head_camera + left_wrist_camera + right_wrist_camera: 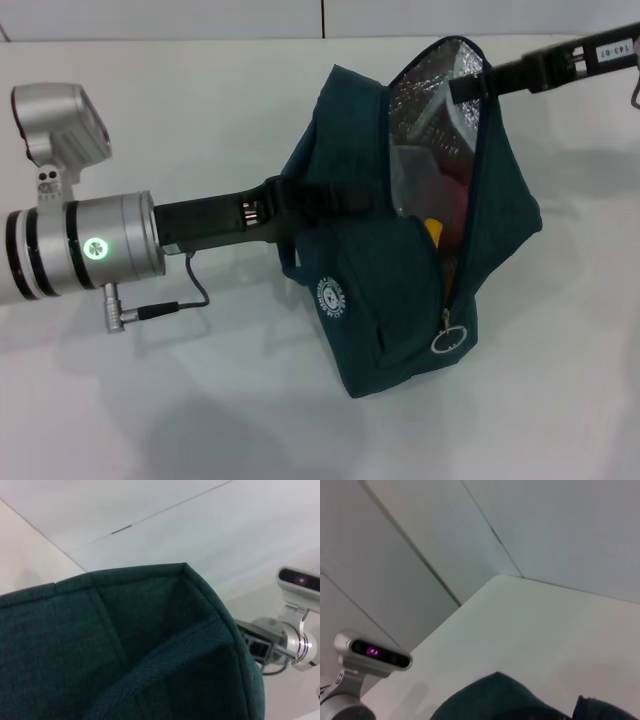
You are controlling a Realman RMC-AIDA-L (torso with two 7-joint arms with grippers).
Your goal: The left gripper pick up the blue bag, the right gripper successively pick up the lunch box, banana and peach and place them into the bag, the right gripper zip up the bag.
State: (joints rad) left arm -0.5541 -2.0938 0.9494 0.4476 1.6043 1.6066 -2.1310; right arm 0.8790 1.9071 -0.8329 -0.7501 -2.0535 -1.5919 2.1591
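The bag (400, 270) stands on the white table (150, 400), right of centre in the head view, tilted with its mouth open toward the upper right. Its silver lining (430, 90) shows inside the gap. The zip runs down the front edge, and the ring pull (449, 341) hangs low near the bottom of the opening, so the zip is mostly undone. A round white logo (331, 297) sits on the near side panel.

Inside the mouth, the clear box (420, 165) leans against the lining. Below it a pink-red shape, the peach (455, 195), shows, and under that a bit of the orange-yellow banana (436, 232).

The left gripper (300, 195) reaches in from the left and is pinched shut on the bag's handle strap at the upper left side, holding the fabric up. Its silver wrist (95, 245) shows a green light. In the left wrist view the teal fabric (125, 645) fills most of the picture.

The right gripper (470, 85) comes in from the upper right, its tip at the top rim of the opening against the lining; whether its fingers are spread or closed cannot be told. The right wrist view shows only a corner of the bag (495, 700), along with the table, the walls and the other arm's camera.
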